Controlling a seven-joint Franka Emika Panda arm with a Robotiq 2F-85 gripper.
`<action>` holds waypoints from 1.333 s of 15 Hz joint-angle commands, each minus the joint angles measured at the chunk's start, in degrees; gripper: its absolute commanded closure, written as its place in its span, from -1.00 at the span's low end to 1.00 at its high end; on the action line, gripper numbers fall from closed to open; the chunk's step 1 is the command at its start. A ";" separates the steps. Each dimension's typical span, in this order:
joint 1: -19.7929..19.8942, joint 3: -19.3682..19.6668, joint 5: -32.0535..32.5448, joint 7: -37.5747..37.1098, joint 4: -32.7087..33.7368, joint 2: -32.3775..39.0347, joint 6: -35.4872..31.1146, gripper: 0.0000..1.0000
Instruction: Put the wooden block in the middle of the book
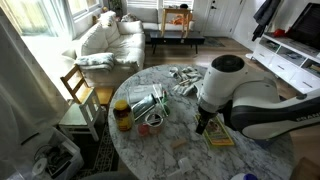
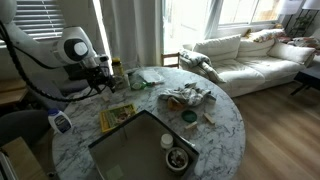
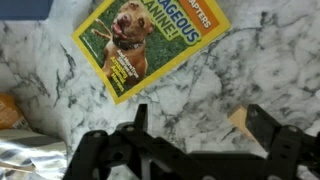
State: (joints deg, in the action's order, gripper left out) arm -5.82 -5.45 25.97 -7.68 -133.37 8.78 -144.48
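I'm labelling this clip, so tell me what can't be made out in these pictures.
Wooden block: the wrist view shows only a tan corner; the gripper covers the rest.
Book: the wrist view's top edge cuts off its title; the arm hides part of it in an exterior view.
Gripper opening: too small to judge in both exterior views.
Table clutter: too small to name in exterior views.

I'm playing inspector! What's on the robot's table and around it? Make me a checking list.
Surface: round marble table.
Job's things: dog-cover book lies flat; wooden block sits on the marble beside it, not on it.
Clutter: jar, wrappers, dark tray.
Grippers: gripper open, fingers spread wide near the block.
Cables: a black one along the arm.
Surroundings: sofa, wooden chair.
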 commanded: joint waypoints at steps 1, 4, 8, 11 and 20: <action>0.01 -1.39 -4.83 12.63 1.11 3.20 -4.26 -1.00; 0.64 -3.85 -11.08 24.58 2.69 5.84 -4.01 -1.00; 0.80 -6.26 -14.20 35.84 5.20 9.34 -3.08 -1.00; 0.24 -5.52 -10.39 38.72 6.42 11.20 -3.63 -1.00; -0.96 -4.39 -3.99 38.84 9.48 15.95 -9.64 -0.64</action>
State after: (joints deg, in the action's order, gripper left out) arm -5.87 -10.81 19.50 30.84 -125.62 22.29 -152.40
